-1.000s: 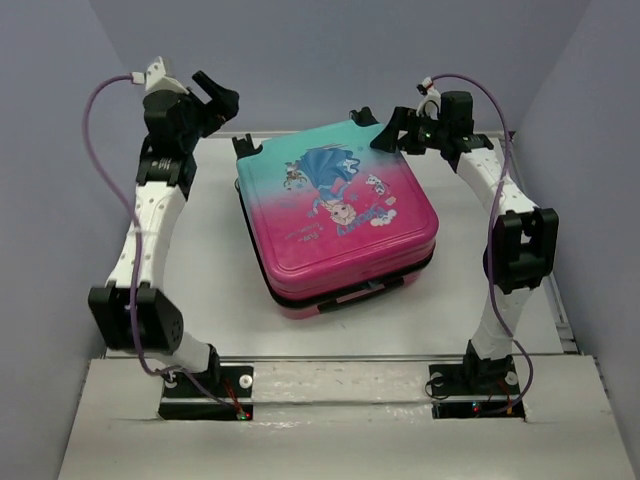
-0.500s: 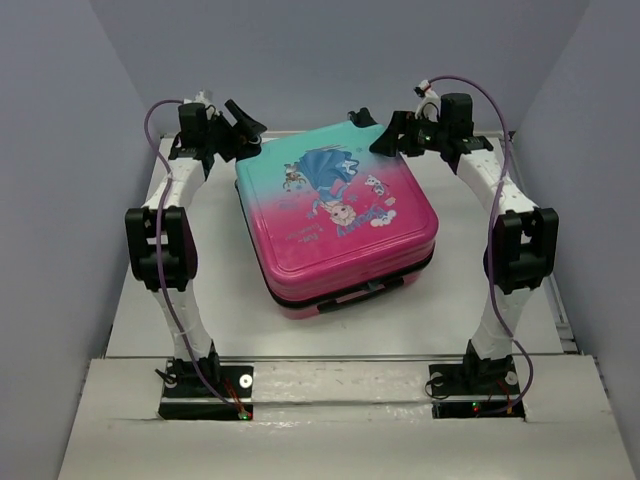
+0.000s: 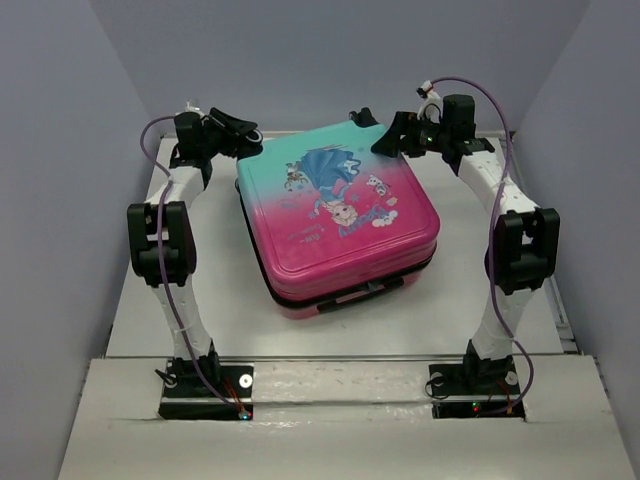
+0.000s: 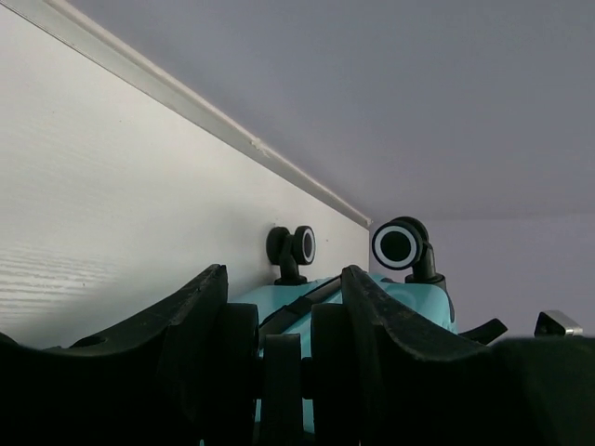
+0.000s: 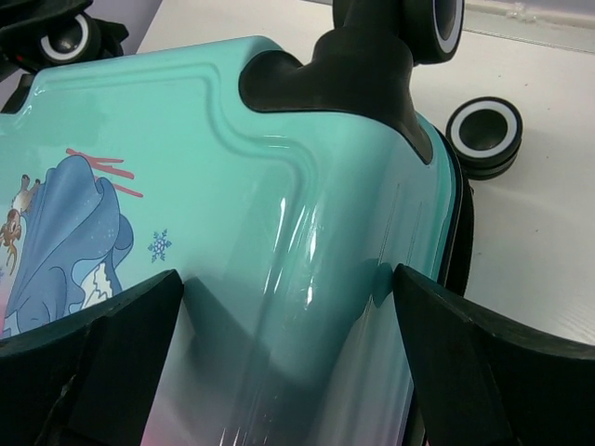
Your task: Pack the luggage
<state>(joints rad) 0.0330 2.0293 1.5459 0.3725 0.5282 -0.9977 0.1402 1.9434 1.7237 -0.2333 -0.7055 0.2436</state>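
Observation:
The luggage (image 3: 335,215) lies flat and closed mid-table, teal at the far end, pink at the near end, with the cartoon princess on top. My left gripper (image 3: 245,132) is at its far-left corner. In the left wrist view my left gripper (image 4: 284,274) is partly open, and a black wheel part of that corner sits between the fingers. The teal shell (image 4: 409,293) shows beyond. My right gripper (image 3: 392,135) is wide open over the far-right corner. In the right wrist view it (image 5: 288,279) straddles the teal lid (image 5: 232,167), empty.
Black-and-white wheels stick out at the luggage's far end (image 5: 483,135), (image 4: 398,244). The white table (image 3: 200,290) runs to a raised lip at the back wall (image 4: 186,102). Grey walls close in on the left, right and far sides.
My left arm has swung in from the left and stretched forward, bringing its gripper down onto the luggage's far-left corner. My right arm and the luggage have hardly moved.

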